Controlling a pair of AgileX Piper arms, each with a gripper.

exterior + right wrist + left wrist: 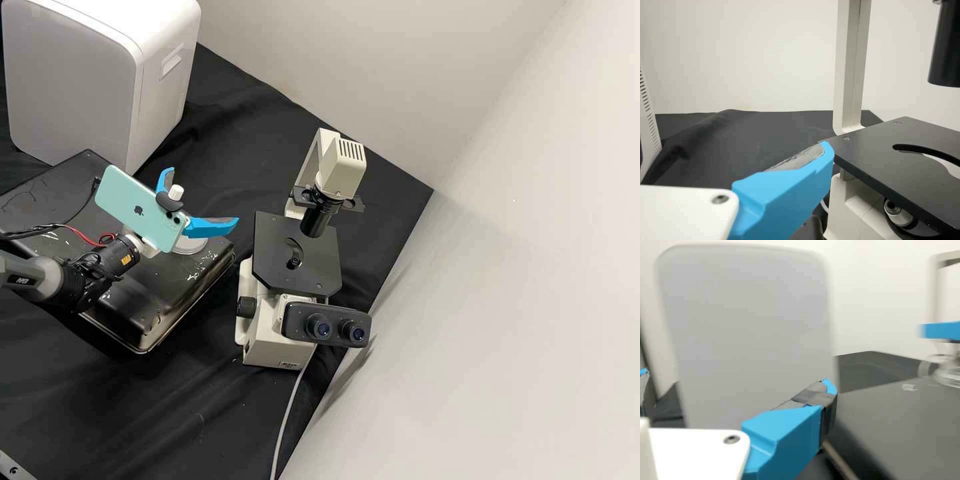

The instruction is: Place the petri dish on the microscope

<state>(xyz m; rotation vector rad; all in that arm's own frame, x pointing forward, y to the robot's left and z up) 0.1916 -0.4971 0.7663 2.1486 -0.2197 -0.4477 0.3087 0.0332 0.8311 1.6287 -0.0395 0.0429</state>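
Clear dish: petri dish [946, 372], round so no long axis, see-through, low wall, blurred.
Dish place: on black case [153, 307] just beside microscope [267, 333], short of its stage [313, 267].
Key relation: dish lies under right gripper [203, 195], maybe touching a finger; stage straight ahead.
Right jaws: wide, nothing seen between.
Left gripper [735, 379]: wide, empty, farther from microscope.

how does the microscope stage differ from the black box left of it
The stage is a thin matte plate raised on the white microscope, with a slot cut through its middle. The black box is thicker, lies straight on the bench cloth, and its glossy top is scuffed. Both are black and flat-topped.
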